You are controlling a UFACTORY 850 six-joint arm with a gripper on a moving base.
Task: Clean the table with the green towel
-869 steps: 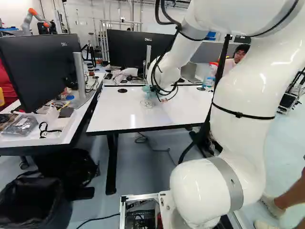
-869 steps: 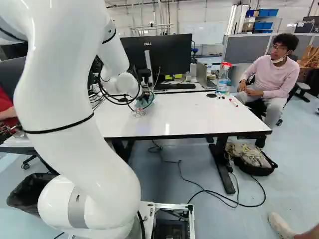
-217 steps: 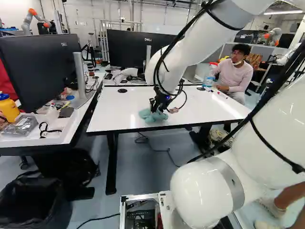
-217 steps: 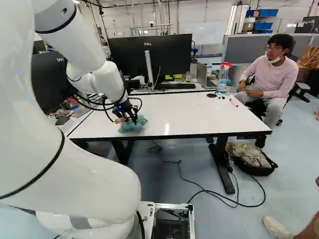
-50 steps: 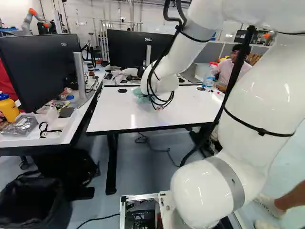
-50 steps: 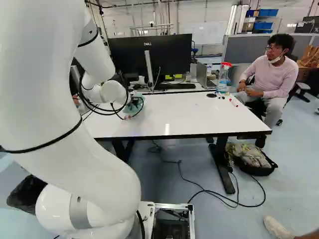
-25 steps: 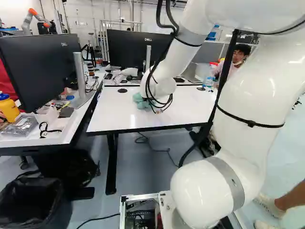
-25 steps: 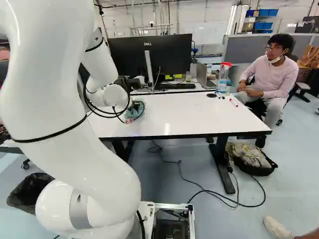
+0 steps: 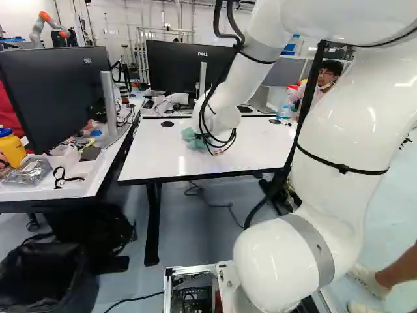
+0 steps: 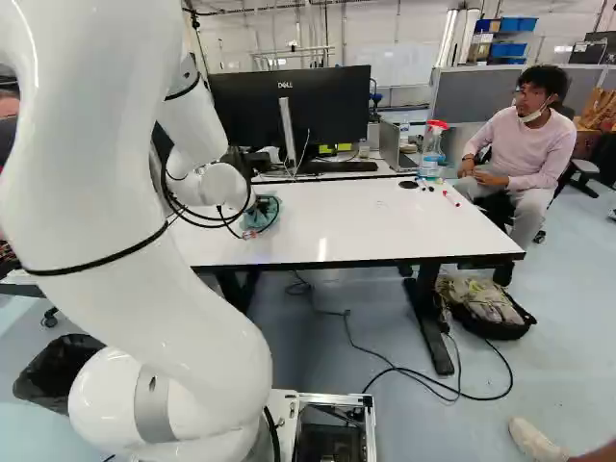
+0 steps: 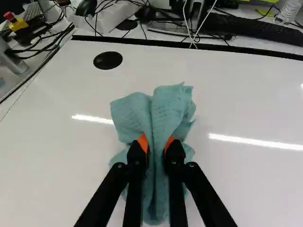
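Only the wrist view shows the gripper (image 11: 155, 143) pinching the towel (image 11: 173, 105) between its orange pads; the arm (image 9: 218, 116) hides that grip in both base views. The towel touches the table (image 10: 366, 226), nearer its left edge than its right. White tabletop spreads from there towards markers (image 10: 450, 198) near the far right corner.

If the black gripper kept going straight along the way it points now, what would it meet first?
Likely the white tabletop, with the green towel in the gripper pressed against it; any gap beneath is hard to judge.
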